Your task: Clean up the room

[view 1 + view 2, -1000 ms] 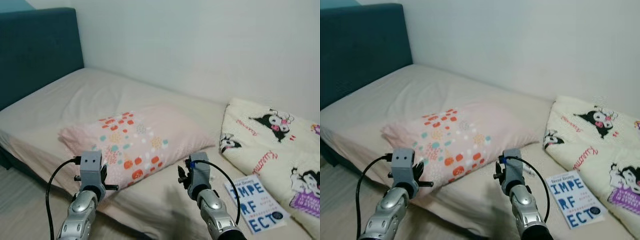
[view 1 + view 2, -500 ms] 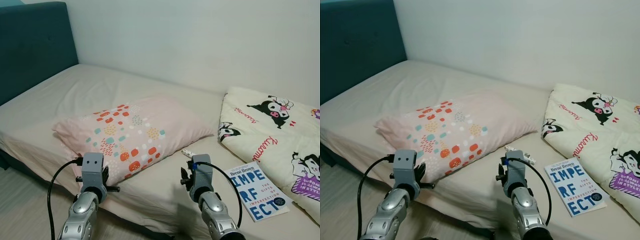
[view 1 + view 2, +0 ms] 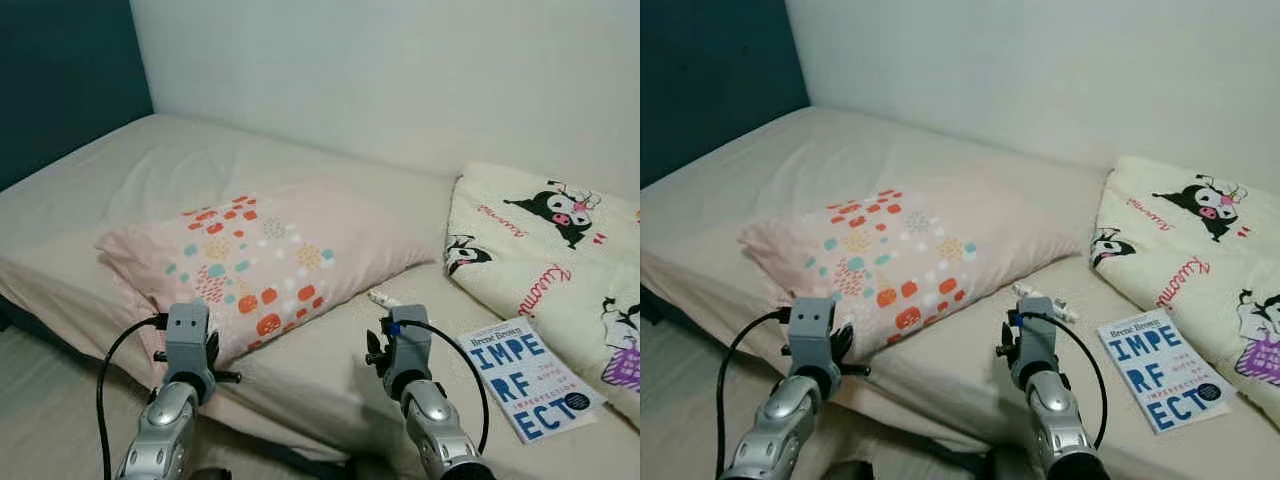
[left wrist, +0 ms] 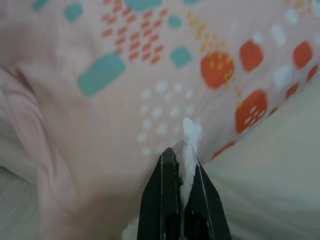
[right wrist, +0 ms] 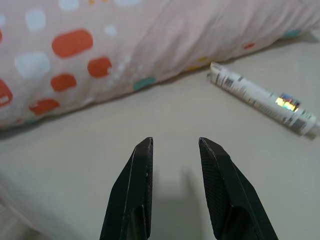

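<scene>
A pink pillow (image 3: 260,260) with coloured spots lies across the beige bed (image 3: 200,170). My left gripper (image 4: 182,156) hovers at the pillow's near edge, shut on a scrap of white tissue (image 4: 191,134). A small white tube (image 5: 262,100) lies on the sheet beside the pillow's corner, seen too in the right eye view as the tube (image 3: 1045,300). My right gripper (image 5: 175,145) hangs open a little short of it, with nothing between its fingers. A white book (image 3: 525,375) with blue letters rests on the sheet to the right.
A cream blanket (image 3: 550,240) with cartoon prints is bunched at the right of the bed. A dark teal headboard (image 3: 60,80) stands at the left and a pale wall runs behind. The bed's near edge (image 3: 920,415) crosses just under my arms.
The whole view has shifted as the camera moved toward the bed. The white tube has come out from behind my right gripper. Both grippers have come lower.
</scene>
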